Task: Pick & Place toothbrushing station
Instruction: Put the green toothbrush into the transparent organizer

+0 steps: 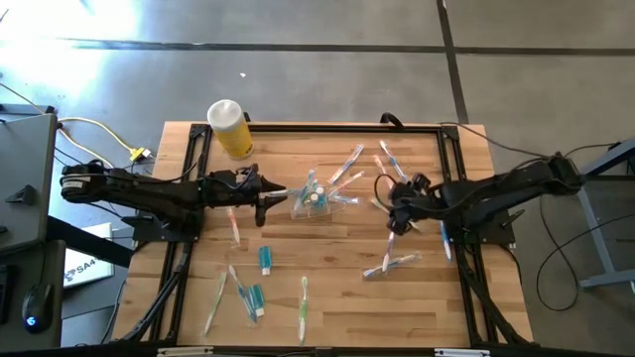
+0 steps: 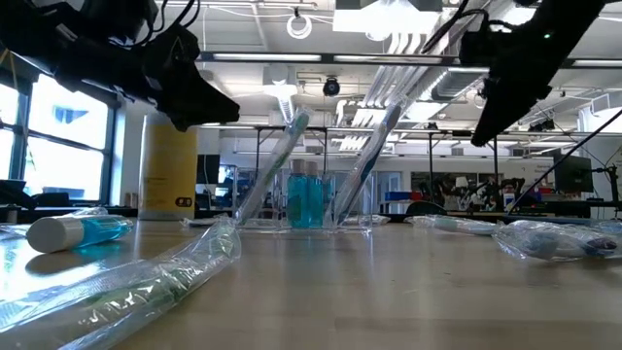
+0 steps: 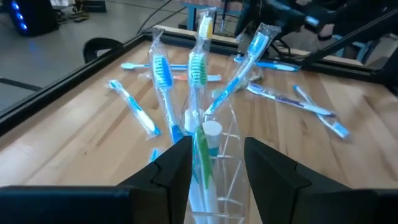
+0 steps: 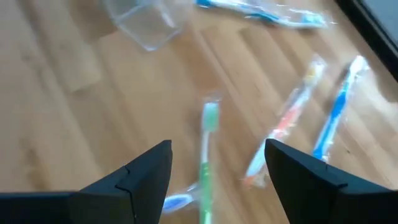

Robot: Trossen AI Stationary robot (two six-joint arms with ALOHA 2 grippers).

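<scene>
The clear container stands on the table's middle with several wrapped toothbrushes leaning out of it and white-capped teal tubes standing in it. My left gripper hovers just to its left, at the height of the brush heads, open. In the left wrist view the container shows between the fingers, and I see no touch. My right gripper hangs open, tilted down, over loose wrapped toothbrushes on the right. A green one lies below its gap, with an orange one and a blue one beside it.
A yellow bottle with a white cap stands at the far left. More toothbrushes and teal-ended tubes lie near the front left. Other brushes lie at the far right. A black frame borders the table.
</scene>
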